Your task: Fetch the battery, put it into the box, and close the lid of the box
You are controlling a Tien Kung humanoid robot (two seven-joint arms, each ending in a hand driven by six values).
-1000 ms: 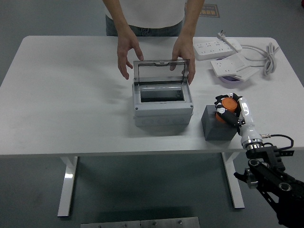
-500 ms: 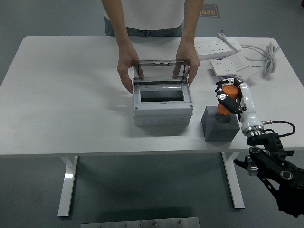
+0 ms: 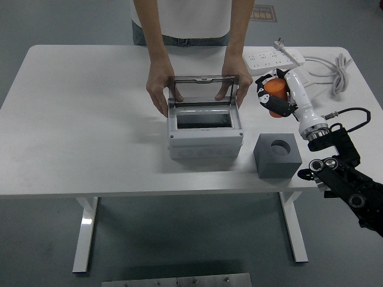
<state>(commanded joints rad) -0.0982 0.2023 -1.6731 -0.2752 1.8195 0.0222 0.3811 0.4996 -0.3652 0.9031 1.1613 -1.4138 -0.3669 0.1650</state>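
Head view: the right hand [image 3: 272,95] is raised above the table with its fingers curled around the orange battery [image 3: 276,97], a short cylinder that stands roughly upright in the grasp, its long axis close to vertical. The hand is well clear of the dark grey holder block [image 3: 277,156], whose round socket now shows empty, and sits up and to the right of the grey junction box [image 3: 205,133]. So the box opening [image 3: 204,120] lies to the hand's left and slightly nearer the table's front edge, and lower; judged from that, the coming move is a sideways carry leftward followed by a descent into the opening. The opening is a wide, shallow rectangle, its long side running left to right, so the upright battery probably needs tipping or careful centring to drop in.

The transparent hinged lid [image 3: 203,89] stands upright at the box's far edge, held open by a person's two hands [image 3: 160,91], one at each end of the lid. The person's nearer hand lies close to the battery's likely path. The left arm does not appear. White power strips [image 3: 274,58] and their cable lie at the far right of the white table [image 3: 78,119]
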